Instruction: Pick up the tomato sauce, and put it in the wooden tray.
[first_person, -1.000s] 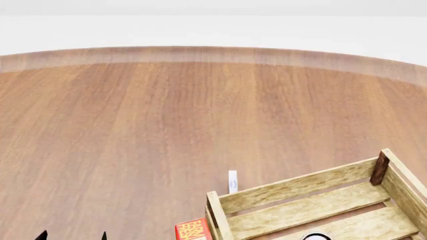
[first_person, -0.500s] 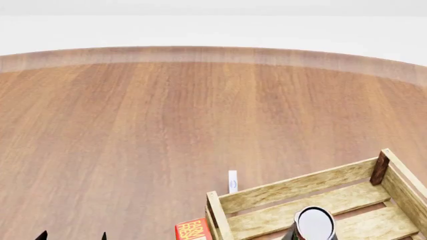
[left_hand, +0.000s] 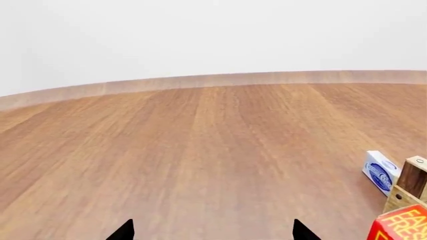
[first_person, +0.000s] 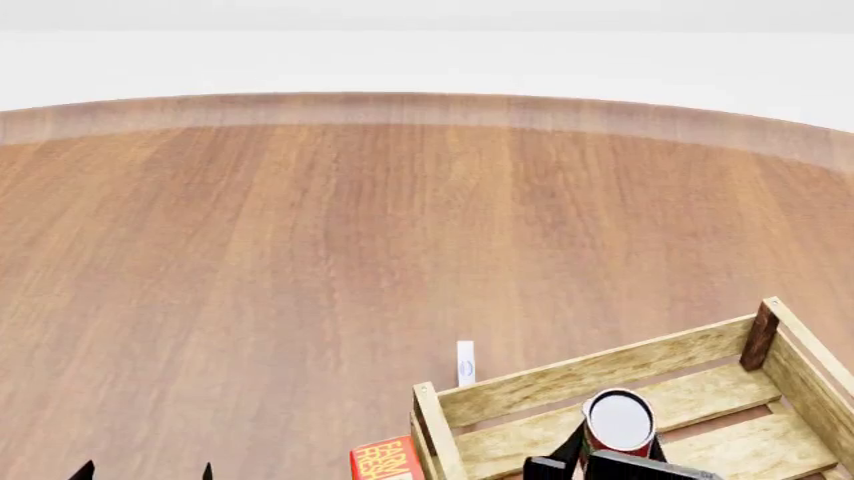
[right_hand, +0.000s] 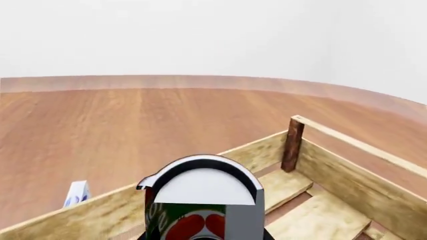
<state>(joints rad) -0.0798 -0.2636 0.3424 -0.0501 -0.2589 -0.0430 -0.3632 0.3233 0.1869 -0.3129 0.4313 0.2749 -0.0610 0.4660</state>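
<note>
- Since a second ago: the tomato sauce (first_person: 621, 423) has come up into head view, further over the wooden tray (first_person: 582, 378) than half a second back. Head view itself hasn't shifted; my left tips sit in the same spot.
- Head view: my right gripper (first_person: 603, 462) holds the can upright by its sides, silver lid up, above the tray's slatted floor, just inside the far wall. Arm comes in from the near edge, mostly out of frame. To my left, outside the tray corner: a red box (first_person: 388, 459), and beyond it a small white-and-blue box (first_person: 465, 363).
- Right wrist view: right jaws are clamped on the can (right_hand: 200, 207), red-and-green label facing the camera, dark corner post (right_hand: 291, 144) ahead and to my right. Can isn't down yet, as far as I can judge.
- Step in hand, my read: lower straight down, keep it vertical, stay off the far wall, let go only once the base is on the slats.
- Left wrist view: left gripper (left_hand: 212, 231) shows two dark tips spread apart, nothing between them, idle over bare table (left_hand: 200, 150). Tray corner and both boxes lie off to my right.
</note>
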